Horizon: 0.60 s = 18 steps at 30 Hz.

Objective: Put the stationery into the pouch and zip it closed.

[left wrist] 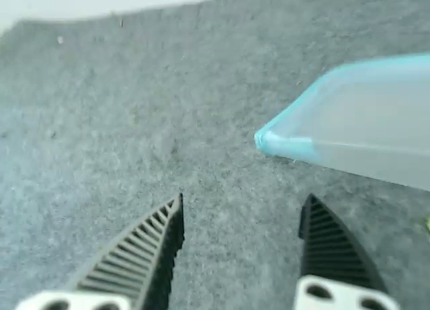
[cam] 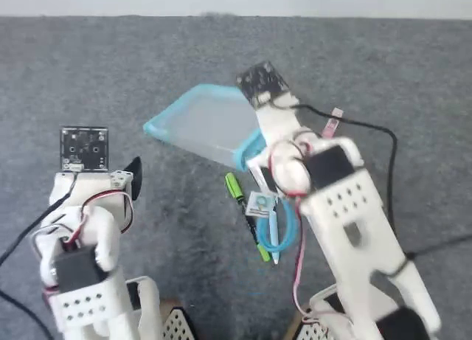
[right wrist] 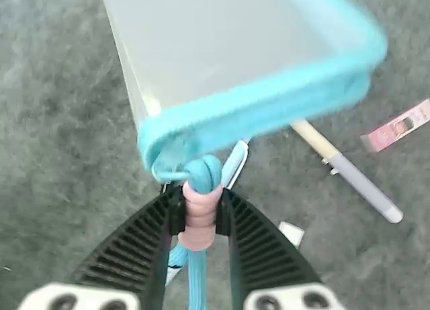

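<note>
Left gripper [left wrist: 242, 249] is hovering over the grey felt-like surface [left wrist: 101, 122], jaws spread wide w/ nothing btwn them & bare cloth showing in the gap. In the high view it is sitting well apart from the stationery, pointing toward one corner of the pouch.

Loose stationery is lying on the surface just beside the right arm, all outside the pouch: a light-blue pen [cam: 273, 240] w/ a light-blue cord loop [cam: 289, 229] curling around it, a small white printed tag [cam: 259, 203] resting on top of them, & a black-and-green marker [cam: 234, 186] angling up toward the pouch.

Right gripper [right wrist: 200, 201] is pinching a pink bead-like zipper pull [right wrist: 199, 228], jaws pressed against it on both sides. A blue knot [right wrist: 201, 172] is sitting right above the bead, tying it to the pouch's corner.

The translucent pouch w/ light-blue trim [cam: 203, 122] is lying beyond the pens, its near corner touching the right gripper. Can't tell if the zip is open or shut.

Past it, a grey-and-cream pen [right wrist: 346, 172] is lying near the pouch's edge, & a small pink packet [right wrist: 396, 125] is sitting a bit farther out. A black cable [cam: 387, 155] is trailing across the surface by the right arm.
</note>
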{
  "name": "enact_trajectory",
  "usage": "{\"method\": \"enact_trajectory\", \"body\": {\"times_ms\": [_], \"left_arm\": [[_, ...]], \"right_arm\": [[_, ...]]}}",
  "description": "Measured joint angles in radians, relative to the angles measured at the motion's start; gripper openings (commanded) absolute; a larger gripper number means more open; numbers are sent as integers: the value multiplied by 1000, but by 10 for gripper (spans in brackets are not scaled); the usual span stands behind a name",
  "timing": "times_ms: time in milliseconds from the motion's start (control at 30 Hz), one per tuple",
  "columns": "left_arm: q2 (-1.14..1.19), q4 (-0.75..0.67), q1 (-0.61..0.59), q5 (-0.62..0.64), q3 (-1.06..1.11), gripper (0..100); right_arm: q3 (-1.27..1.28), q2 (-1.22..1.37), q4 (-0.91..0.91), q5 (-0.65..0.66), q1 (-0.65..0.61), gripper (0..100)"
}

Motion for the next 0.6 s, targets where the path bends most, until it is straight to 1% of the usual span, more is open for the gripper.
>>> {"method": "enact_trajectory", "body": {"times_ms": [133,233,400,600], "left_arm": [[141,201,55,-11,-262,281],[299,307,100,6,-433,282],[522,379,183,101,-629,283],[612,408,267,130,-758,283]], "right_arm": [[81,-52,-12,78,0,6],[95,-60,-12,100,-2,6],[95,-63,-12,164,2,6],[95,-64,-12,184,-2,6]]}}
